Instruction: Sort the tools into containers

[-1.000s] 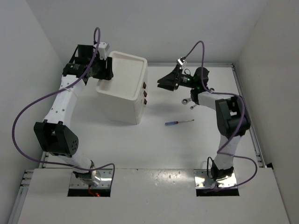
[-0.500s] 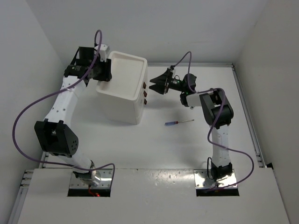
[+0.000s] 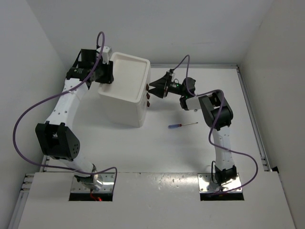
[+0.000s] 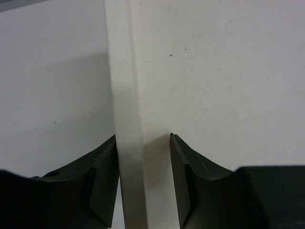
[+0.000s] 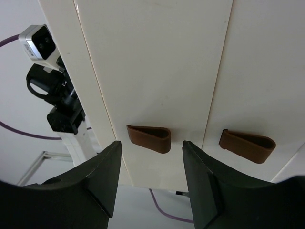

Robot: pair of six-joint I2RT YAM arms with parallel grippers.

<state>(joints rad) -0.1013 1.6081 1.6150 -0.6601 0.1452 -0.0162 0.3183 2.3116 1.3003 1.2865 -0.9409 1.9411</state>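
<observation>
R tool (image 5: pixel 151 143) jaws apart astride top drawer handle (image 5: pixel 148 138), no contact. L tool (image 4: pixel 143 136) straddles rim of cabinet (image 3: pixel 126 102), can't tell if clamped; if not, my pull drags cabinet. Screwdriver (image 3: pixel 182 125) loose on worktop (image 3: pixel 181 148).

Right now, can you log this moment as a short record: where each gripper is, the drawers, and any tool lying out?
left gripper: straddles the cabinet's top rim, far-left side; grip unclear
right gripper: open, fingers either side of a drawer handle, not touching it
drawers: look shut
screwdriver: lying on the table, right of the cabinet, untouched
</observation>
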